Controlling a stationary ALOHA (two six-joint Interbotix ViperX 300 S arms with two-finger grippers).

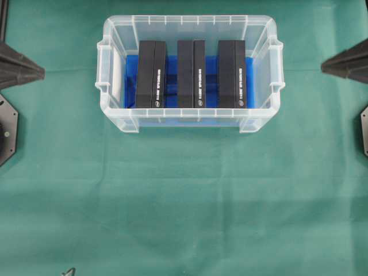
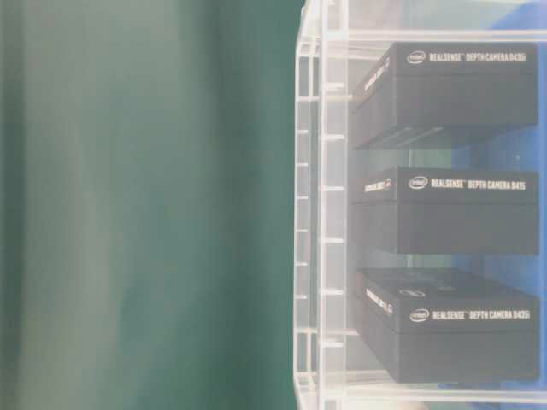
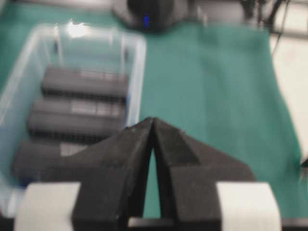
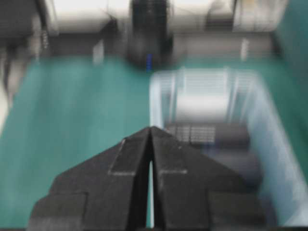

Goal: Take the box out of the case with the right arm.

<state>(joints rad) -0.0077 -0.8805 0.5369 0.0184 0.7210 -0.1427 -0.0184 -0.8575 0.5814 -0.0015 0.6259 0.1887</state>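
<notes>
My right gripper (image 1: 323, 65) sits at the right edge of the overhead view, well apart from the case (image 1: 261, 69), pointing in toward it. From my right wrist view the two black fingers (image 4: 125, 178) are pressed together to a point with only a thin slit between them, and nothing is pinched there. My left gripper (image 1: 43, 72) mirrors it at the left edge, also pointing inward and clear of the tub; the left wrist view shows its fingers (image 3: 127, 163) closed tip to tip on nothing, white parts visible at the base.

The clear plastic case stands on the green cloth (image 1: 184, 201), toward the far side of the table and about midway between my two grippers. Inside, on the blue lining (image 1: 172, 86), three black boxes stand side by side with gaps between them: the left box (image 1: 150, 75), the middle box (image 1: 191, 73) and the right box (image 1: 231, 73). The table-level view reads white lettering on each: "RealSense Depth Camera D435i." All three are inside the walls, untouched. Both wrist views are blurred.
</notes>
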